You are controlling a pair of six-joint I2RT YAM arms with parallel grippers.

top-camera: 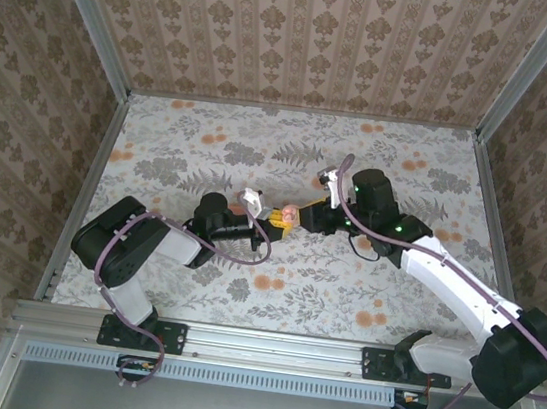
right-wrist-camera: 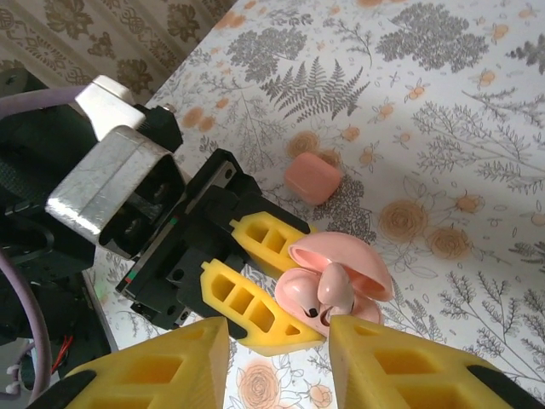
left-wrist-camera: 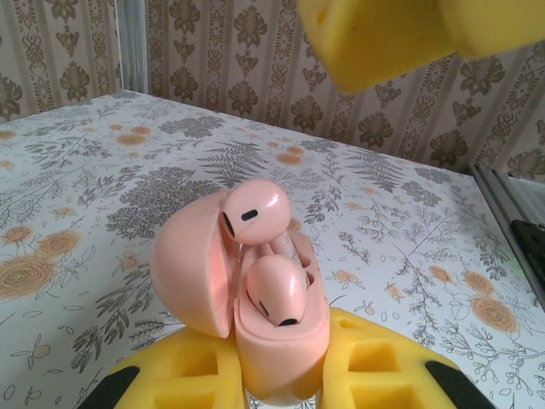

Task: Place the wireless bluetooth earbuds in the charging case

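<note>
The left gripper [right-wrist-camera: 278, 274] is clenched tight on the bottom of the pink charging case [left-wrist-camera: 281, 358]. One yellow finger [left-wrist-camera: 170, 379] sits on each side of it. The gripper holds the case up off the flowery table [left-wrist-camera: 85, 170], near the middle of it.

In the left wrist view the case stands with its mouth up. Its round lid [left-wrist-camera: 192, 273] hangs open to the left.

Both pink earbuds are in the mouth of the case. Each one has its round head up, and its long way runs up and down, like the case. The near earbud [left-wrist-camera: 277, 294] sits low in its hole. The far earbud [left-wrist-camera: 255, 209] stands higher, with its head close to the top edge of the lid.

The right gripper [right-wrist-camera: 279, 328] hangs just above the case. Its jaws are apart and it grasps nothing. Its fingertips [right-wrist-camera: 345, 328] are above the earbuds; they do not touch.

Farther back, a small salmon block [right-wrist-camera: 312, 177] lies flat on the table.
</note>
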